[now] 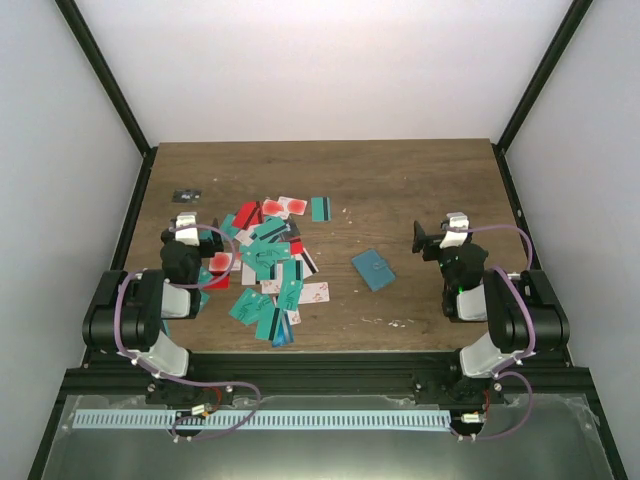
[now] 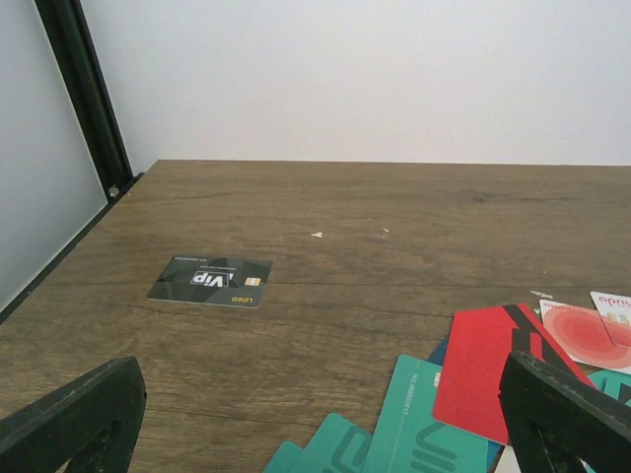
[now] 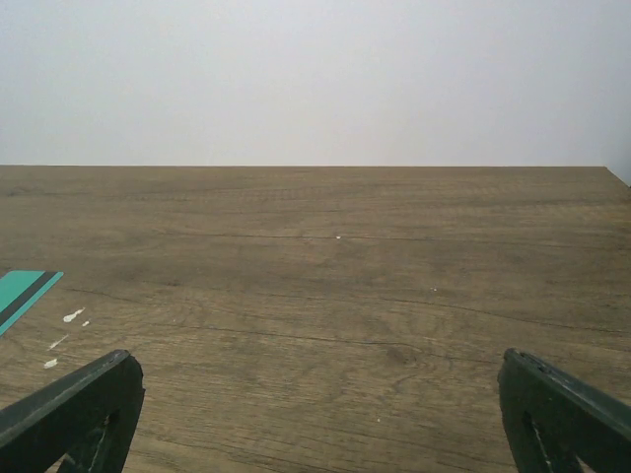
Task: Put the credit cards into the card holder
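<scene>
1. The credit cards (image 1: 265, 265) lie in a loose, overlapping heap on the left half of the wooden surface (image 1: 420, 190); teal, red and white-pink faces are mixed, some showing a black stripe.
2. The card holder (image 1: 373, 269) lies flat and closed on the surface, turned askew; it sits to the right of the heap, between the heap and the right arm, touching neither.
3. One teal card with a black stripe (image 1: 321, 208) lies at the far right edge of the heap, apart from the holder; its corner shows at the left edge of the right wrist view (image 3: 25, 296), with a few white flecks (image 3: 69, 317) just beside it.
4. A black card (image 2: 210, 281) lies alone near the far left corner, well apart from the heap.
5. The left tool (image 2: 315, 424) is spread wide and pinches nothing; it hangs over the heap's left edge, with a red card (image 2: 488, 370), teal cards (image 2: 424, 429) and a white-pink card with a red blot (image 2: 582, 335) showing between and beyond its fingers (image 2: 74, 414).
6. The right tool (image 3: 315, 419) is also spread wide and empty; only bare wood lies between its fingers (image 3: 567, 414), and in the top view it stands to the right of the holder.
</scene>
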Controlling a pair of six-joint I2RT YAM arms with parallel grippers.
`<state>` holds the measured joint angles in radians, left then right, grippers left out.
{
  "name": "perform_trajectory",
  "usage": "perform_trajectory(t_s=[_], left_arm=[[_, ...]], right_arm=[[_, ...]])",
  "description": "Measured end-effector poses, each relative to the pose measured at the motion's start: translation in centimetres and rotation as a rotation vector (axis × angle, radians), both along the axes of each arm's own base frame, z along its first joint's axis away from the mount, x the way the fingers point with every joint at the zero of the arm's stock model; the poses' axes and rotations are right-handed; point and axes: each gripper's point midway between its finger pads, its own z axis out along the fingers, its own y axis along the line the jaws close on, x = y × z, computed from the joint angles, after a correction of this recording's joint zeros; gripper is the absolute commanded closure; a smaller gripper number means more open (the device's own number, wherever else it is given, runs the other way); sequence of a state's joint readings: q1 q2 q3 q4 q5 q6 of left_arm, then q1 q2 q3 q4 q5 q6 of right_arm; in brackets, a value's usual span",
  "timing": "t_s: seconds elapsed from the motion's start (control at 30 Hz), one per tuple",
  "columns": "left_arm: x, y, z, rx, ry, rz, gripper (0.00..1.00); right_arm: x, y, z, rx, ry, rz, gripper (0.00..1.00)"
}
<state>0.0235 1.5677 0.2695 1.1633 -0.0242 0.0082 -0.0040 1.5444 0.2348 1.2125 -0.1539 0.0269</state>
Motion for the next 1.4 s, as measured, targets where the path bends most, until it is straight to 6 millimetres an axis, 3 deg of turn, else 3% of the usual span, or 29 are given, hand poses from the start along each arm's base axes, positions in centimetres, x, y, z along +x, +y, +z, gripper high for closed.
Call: perform_trajectory(t_s=[0.4, 0.5, 0.6, 0.67, 0.73, 0.8, 0.97, 1.17, 1.27, 1.4], left_arm=[[-0.4, 0.9, 0.7, -0.002, 0.007, 0.055, 0.00], [-0.6, 1.3, 3.6, -0.006, -0.030, 0.085, 0.00], [-0.8, 1.4, 7.8, -0.019, -0.082, 0.104, 0.00], [-1.1, 1.5, 10.5, -0.030, -0.104, 0.118, 0.00], [-1.6, 1.5, 12.9, -0.045, -0.102, 0.130, 0.00], [-2.4, 1.6, 14.5, -0.062, -0.087, 0.137, 0.00], [-5.1, 1.8, 18.1, -0.131, -0.022, 0.156, 0.00], [-7.9, 1.7, 22.9, -0.186, 0.067, 0.168, 0.00], [-9.2, 1.1, 24.8, -0.205, 0.125, 0.147, 0.00], [-10.4, 1.2, 25.7, -0.223, 0.197, 0.163, 0.00]], right_arm=[[0.0, 0.0, 0.0, 0.000, -0.002, 0.000, 0.00], [0.0, 0.0, 0.0, 0.000, 0.001, -0.003, 0.00], [0.1, -0.3, 0.2, 0.008, 0.031, -0.021, 0.00], [1.0, -0.5, 1.5, 0.021, 0.049, -0.034, 0.00], [2.4, -0.4, 4.0, 0.033, 0.039, -0.038, 0.00], [3.4, -0.1, 6.8, 0.032, 0.016, -0.043, 0.00], [4.6, 1.7, 10.0, 0.098, 0.057, -0.019, 0.00], [5.7, 2.2, 15.8, 0.296, 0.108, -0.029, 0.00], [5.0, 2.4, 17.0, 0.378, 0.134, -0.027, 0.00], [4.2, 3.4, 15.9, 0.432, 0.224, 0.011, 0.00]])
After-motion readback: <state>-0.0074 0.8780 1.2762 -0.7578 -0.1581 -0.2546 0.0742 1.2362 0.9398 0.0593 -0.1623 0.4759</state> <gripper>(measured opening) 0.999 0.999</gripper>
